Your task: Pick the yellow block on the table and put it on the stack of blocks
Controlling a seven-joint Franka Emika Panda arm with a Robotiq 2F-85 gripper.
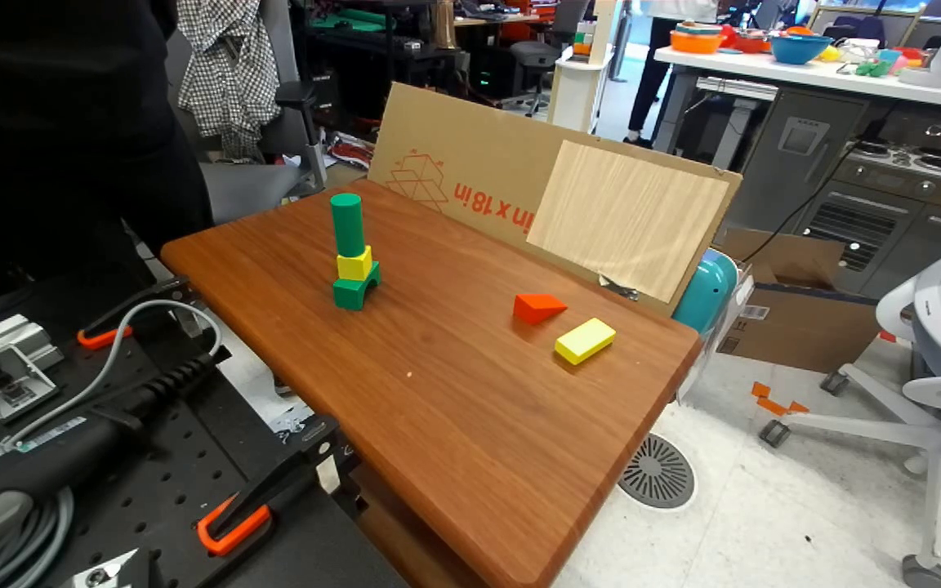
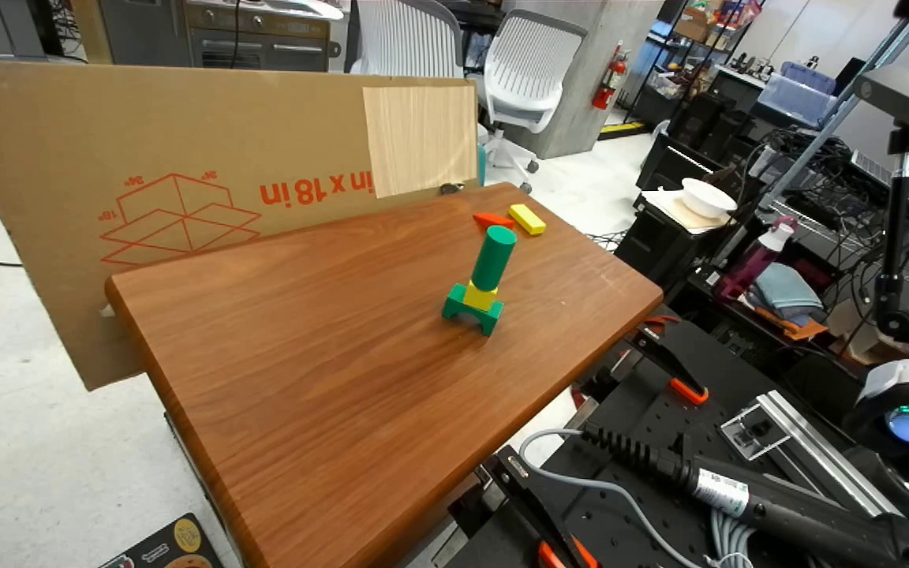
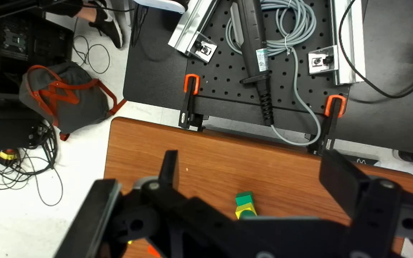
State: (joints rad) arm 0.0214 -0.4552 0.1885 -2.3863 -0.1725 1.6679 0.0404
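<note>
The yellow block (image 1: 585, 340) lies flat on the reddish-brown table (image 1: 438, 408), beside a red-orange wedge. It also shows in an exterior view (image 2: 528, 219); in the wrist view only a sliver (image 3: 130, 242) shows past the gripper. The stack of blocks (image 1: 349, 224) stands upright, apart from the yellow block: a green arch, a small yellow cube, and a green cylinder on top. The stack shows in an exterior view (image 2: 494, 259) and, partly hidden, in the wrist view (image 3: 244, 199). My gripper (image 3: 250, 152) is open and empty, above the table; neither exterior view shows it.
The red-orange wedge (image 1: 537, 308) sits close to the yellow block. A cardboard sheet (image 1: 470, 163) stands along one table edge. A black pegboard bench (image 3: 224, 82) with orange-ended clamps (image 3: 191, 84), a grey cable and metal rails borders the opposite edge.
</note>
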